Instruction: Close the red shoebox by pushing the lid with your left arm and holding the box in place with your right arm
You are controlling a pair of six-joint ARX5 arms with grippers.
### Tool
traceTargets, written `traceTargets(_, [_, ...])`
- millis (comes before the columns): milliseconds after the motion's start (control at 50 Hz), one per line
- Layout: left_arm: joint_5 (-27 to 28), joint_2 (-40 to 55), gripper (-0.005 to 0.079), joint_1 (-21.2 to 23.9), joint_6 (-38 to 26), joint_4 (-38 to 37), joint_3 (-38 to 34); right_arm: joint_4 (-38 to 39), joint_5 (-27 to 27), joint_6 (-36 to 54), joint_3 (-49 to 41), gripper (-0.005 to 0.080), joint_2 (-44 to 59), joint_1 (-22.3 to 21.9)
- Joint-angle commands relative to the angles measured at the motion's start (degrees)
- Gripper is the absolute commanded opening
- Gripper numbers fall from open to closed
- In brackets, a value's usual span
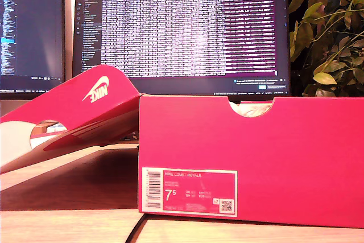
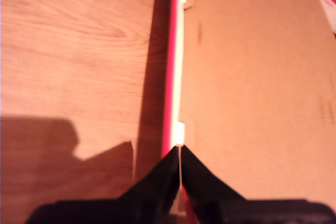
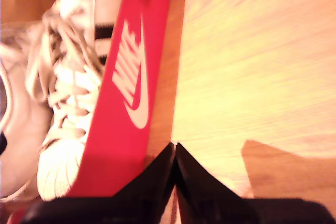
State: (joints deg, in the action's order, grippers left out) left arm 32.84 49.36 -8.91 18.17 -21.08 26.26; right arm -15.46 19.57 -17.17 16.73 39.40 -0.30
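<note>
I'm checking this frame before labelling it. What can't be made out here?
- Both arms: absent from the exterior view, so their place around the red shoebox is unknown.
- Label: small print too blurred to read in the exterior view.
- White shoes: blurred and cut off by the second wrist view's edge.
- My first hand on the lid: contact hidden by its own fingers.
- Monitor: text too small.

red shoebox (image 1: 256, 157), white shoe (image 3: 63, 103)

Two lit monitors (image 1: 181, 32) stand behind a wooden table (image 1: 68, 223), a leafy plant (image 1: 330, 38) at the exterior view's right.
</note>
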Motion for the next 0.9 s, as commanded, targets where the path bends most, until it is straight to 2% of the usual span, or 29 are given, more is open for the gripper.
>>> traceTargets(0, [3.13,4.07,-0.0019,-2.05,-3.06,-1.31,1.84,1.42,1.05,2.67,3.13,-0.0012,2.82,0.17])
traceTargets(260, [12.02,21.29,-0.0019,-6.75,-9.31,-3.41,6.88,1.53,1.53,8.61,10.71,-0.0012,16.87,0.17])
traceTargets(480, [12.68,31.91,-0.0019,-6.75,-13.27,-3.41,10.21,3.5,3.19,11.19,12.2,-0.0012,25.46,0.2])
traceTargets(880, [18.18,42.73,-0.0019,-4.7,-14.16,-2.71,11.96,10.67,4.39,10.93,12.22,-0.0013,33.24,3.5])
